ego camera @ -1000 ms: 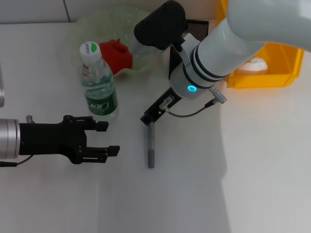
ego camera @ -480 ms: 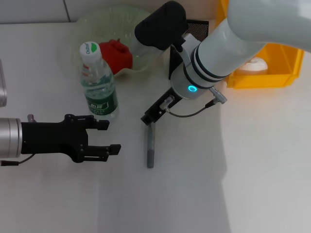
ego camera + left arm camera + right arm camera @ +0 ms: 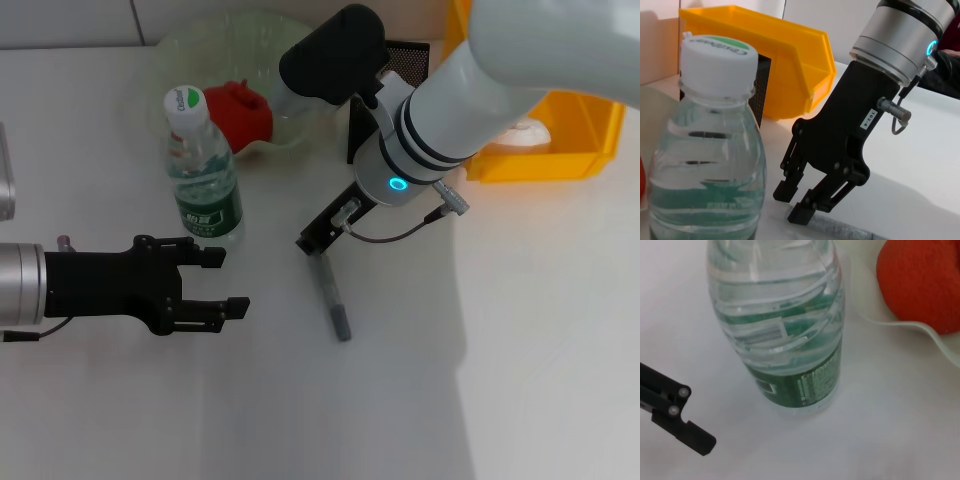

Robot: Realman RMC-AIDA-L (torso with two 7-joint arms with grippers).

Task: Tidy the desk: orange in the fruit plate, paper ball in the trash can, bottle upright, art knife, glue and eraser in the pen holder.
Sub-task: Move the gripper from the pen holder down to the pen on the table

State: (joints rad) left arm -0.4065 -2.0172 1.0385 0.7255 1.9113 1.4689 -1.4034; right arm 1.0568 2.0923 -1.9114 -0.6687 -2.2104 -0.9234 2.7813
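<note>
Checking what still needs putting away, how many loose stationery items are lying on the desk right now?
1: a grey art knife lies flat on the white desk beneath the right end effector, right of the upright water bottle. Glue and eraser aren't visible; the arm may hide them.

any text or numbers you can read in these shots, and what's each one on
"103-4": small white sticker on the side of the right hand, seen in the left wrist view.
Bottle cap: green print, too blurred to read.
Bottle green label: white print and a small code square, too small to read.
No other text shows; the left hand bears none.
</note>
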